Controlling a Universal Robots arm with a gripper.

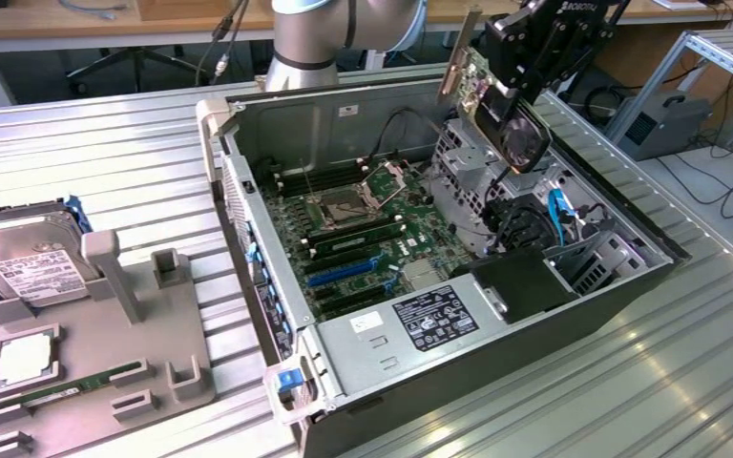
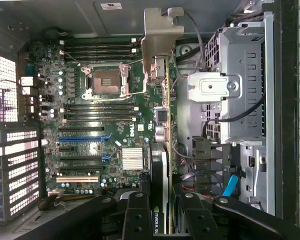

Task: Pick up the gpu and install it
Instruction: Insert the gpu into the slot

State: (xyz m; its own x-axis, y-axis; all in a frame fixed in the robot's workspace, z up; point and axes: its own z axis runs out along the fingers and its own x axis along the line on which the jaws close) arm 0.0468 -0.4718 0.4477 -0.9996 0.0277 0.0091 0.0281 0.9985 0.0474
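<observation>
My gripper [image 1: 521,88] is shut on the gpu [image 1: 519,138], a dark card with a round fan and a silver end bracket [image 1: 458,65]. It hangs upright above the open computer case [image 1: 264,286], over the drive cage side at the exterior view's right. In the wrist view the gpu [image 2: 161,160] is seen edge-on between my black fingers [image 2: 136,215], its bracket [image 2: 160,40] pointing at the case's far wall. The green motherboard [image 2: 90,115] with its blue slots [image 2: 80,129] lies below and to one side of the card. The card is clear of the board.
A silver drive cage [image 2: 245,75] and loose cables stand right beside the card. The power supply [image 1: 424,320] fills the case's near end. At the exterior view's left, a grey fixture [image 1: 112,315] carries a hard drive [image 1: 23,258], a RAM stick [image 1: 61,391] and a chip [image 1: 23,358].
</observation>
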